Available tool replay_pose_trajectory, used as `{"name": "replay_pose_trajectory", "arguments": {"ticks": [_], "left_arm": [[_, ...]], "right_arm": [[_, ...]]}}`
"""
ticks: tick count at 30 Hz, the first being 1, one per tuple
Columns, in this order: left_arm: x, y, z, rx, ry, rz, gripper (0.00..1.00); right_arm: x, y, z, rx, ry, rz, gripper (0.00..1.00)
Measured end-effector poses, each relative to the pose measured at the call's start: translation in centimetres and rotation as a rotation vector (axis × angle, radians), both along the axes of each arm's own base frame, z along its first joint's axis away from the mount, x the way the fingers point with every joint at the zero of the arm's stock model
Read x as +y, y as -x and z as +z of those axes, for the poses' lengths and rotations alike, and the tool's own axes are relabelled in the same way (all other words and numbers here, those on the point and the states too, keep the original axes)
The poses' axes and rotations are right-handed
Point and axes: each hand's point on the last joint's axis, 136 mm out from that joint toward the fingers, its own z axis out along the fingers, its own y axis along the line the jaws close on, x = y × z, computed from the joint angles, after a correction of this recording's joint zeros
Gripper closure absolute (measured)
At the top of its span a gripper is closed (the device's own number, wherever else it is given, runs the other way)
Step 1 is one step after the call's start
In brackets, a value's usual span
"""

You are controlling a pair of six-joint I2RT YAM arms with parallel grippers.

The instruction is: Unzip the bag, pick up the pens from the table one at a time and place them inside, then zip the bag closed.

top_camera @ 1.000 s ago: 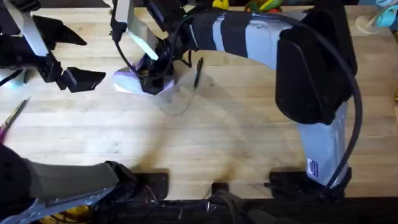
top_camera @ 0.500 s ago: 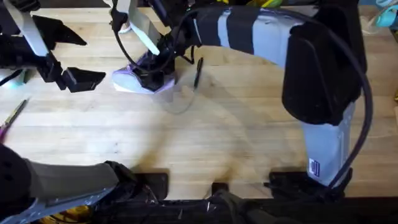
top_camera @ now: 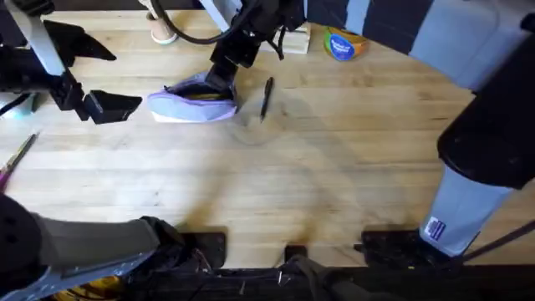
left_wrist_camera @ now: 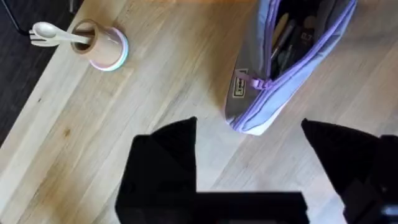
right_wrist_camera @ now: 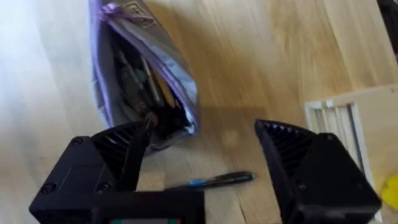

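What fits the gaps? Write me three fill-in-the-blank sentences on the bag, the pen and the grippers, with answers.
1. The bag's zipper is ____.
2. One pen lies on the ____ beside the bag.
3. The right gripper is open and holds ____.

Missing words: open; table; nothing

Pen (top_camera: 267, 97) right of bag (top_camera: 193, 105)
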Motion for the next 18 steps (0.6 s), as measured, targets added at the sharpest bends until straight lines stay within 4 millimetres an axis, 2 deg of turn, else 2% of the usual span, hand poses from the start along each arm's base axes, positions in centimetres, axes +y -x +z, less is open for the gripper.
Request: {"name": "replay_pose_trajectory", "arguments": {"ticks": [5,7,12,18], "left_arm": [[0.0,0.0,0.0,0.000,0.000,0.000,0.007],[0.0,0.0,0.0,0.000,0.000,0.000,0.007],[0.0,0.0,0.0,0.000,0.000,0.000,0.007],[0.0,0.0,0.0,0.000,0.000,0.000,0.007]], "right_arm": [[-3.5,-3.1,-0.4,-0.018,0.061,-0.306,0.006],[-5.0,-3.7,-0.6,0.010,0.061,-0.421,0.007],[-6.6,-3.5,-1.4,0.129,0.023,-0.584,0.006],[-8.1,-1.7,-2.8,0.284,0.020,-0.780,0.006]]}}
